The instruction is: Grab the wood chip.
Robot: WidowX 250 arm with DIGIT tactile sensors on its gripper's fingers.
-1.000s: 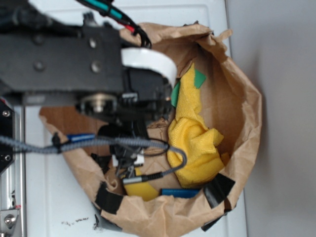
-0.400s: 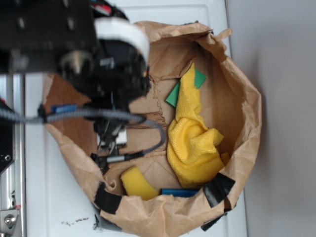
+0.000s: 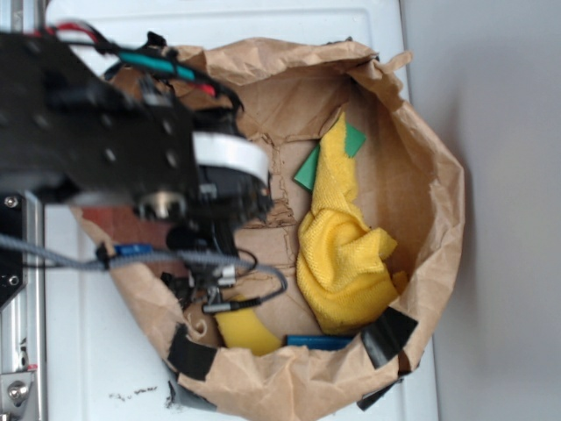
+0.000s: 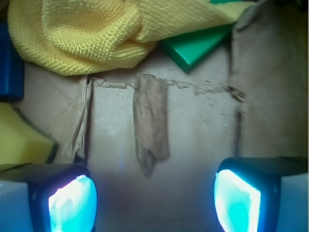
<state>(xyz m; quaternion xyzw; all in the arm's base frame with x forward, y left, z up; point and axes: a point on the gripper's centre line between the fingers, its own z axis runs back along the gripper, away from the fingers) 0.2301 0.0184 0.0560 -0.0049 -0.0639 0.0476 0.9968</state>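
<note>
Brown and streaky, the wood chip (image 4: 150, 126) lies flat in the middle of the wrist view on the paper floor of the bag, its long axis running top to bottom, its upper end touching a torn crease in the paper and its ragged lower end pointing down between the two fingers. The pincer (image 4: 154, 200) is spread wide, its glowing pads at the lower left and lower right corners of that view with the chip centred in the gap and touching neither. Above the chip a yellow cloth (image 4: 91, 31) fills the top of the frame, with a green block (image 4: 193, 47) just beside it at upper right, a blue piece (image 4: 9, 67) at the left edge and a yellow sponge (image 4: 21, 140) below that. In the exterior view the black arm (image 3: 96, 132) reaches from the left over the crumpled paper bag (image 3: 421, 167), hiding the chip; the bag sits on a white desk (image 3: 105, 368), and the cloth (image 3: 342, 254) lies in its right half
</note>
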